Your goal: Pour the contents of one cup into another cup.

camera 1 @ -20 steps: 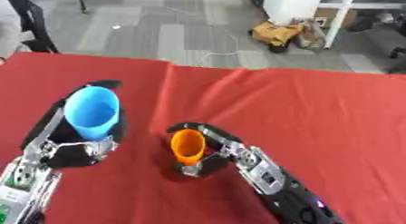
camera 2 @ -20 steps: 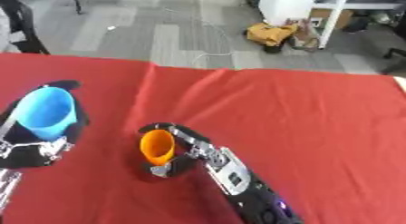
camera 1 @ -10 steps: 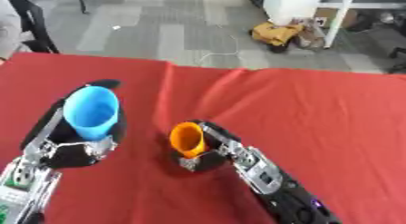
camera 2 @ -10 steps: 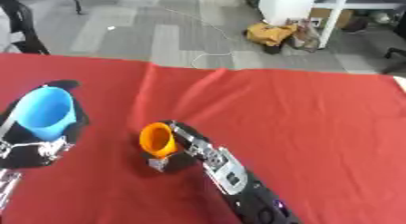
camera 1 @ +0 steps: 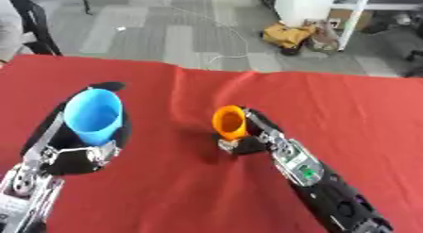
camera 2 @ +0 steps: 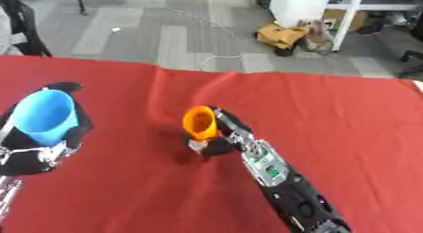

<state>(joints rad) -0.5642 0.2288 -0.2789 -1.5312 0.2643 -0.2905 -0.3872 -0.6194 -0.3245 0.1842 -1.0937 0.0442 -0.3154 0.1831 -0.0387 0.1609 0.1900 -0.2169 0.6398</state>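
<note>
Currently two cups on view, both held. Left hand (camera 1: 74, 152), lower left of the view, fingers curled round a blue cup (camera 1: 93, 116); cup roughly upright, mouth tipped a little toward the camera, inside looks plain blue, contents not discernible. Black fingertip shows above the blue cup's far rim.

Right hand (camera 1: 260, 137) near the middle of the desk (camera 1: 355, 109), fingers wrapped round an orange cup (camera 1: 230, 122). Orange cup smaller than the blue one, tilted, mouth facing up toward the camera. Cannot tell what is inside it. Whether its base touches the cloth or sits just above it cannot be told; a dark shadow lies beside it. Right forearm runs from the hand down to the lower right edge, black with silver parts and a small green patch.

Cups well apart, bare red cloth between them. Desk covered in red cloth with a few creases near the far edge. Grey floor (camera 1: 165, 34) beyond the desk.
</note>
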